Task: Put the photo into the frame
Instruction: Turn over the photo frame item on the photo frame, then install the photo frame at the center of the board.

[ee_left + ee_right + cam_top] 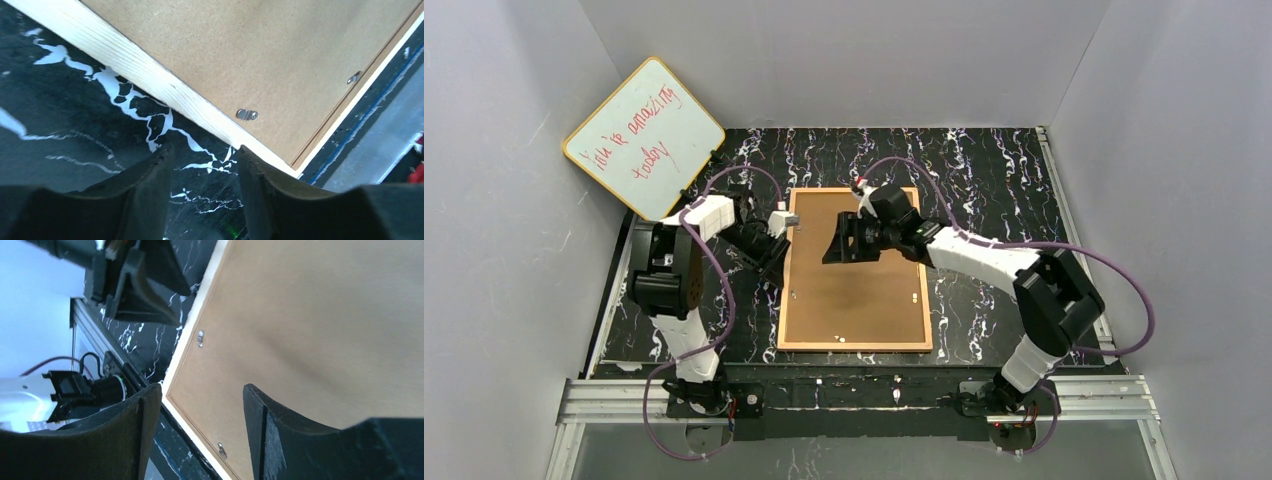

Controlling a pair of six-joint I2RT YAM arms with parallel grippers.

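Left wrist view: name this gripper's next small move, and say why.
Probably close the left gripper on the rail of the thin light-wood frame. The flat brown backing board fills the face-down frame, a small metal clip sits on it beside the rail, and the open gripper holds nothing, so the frame likely needs gripping first.

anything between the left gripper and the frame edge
Only bare black marbled tabletop between the left gripper and the frame, seen in the left wrist view.

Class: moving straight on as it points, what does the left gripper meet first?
Probably the rim of the thin light-wood picture frame, just ahead of the left gripper; depth is unclear, so perhaps the black marbled tabletop first.
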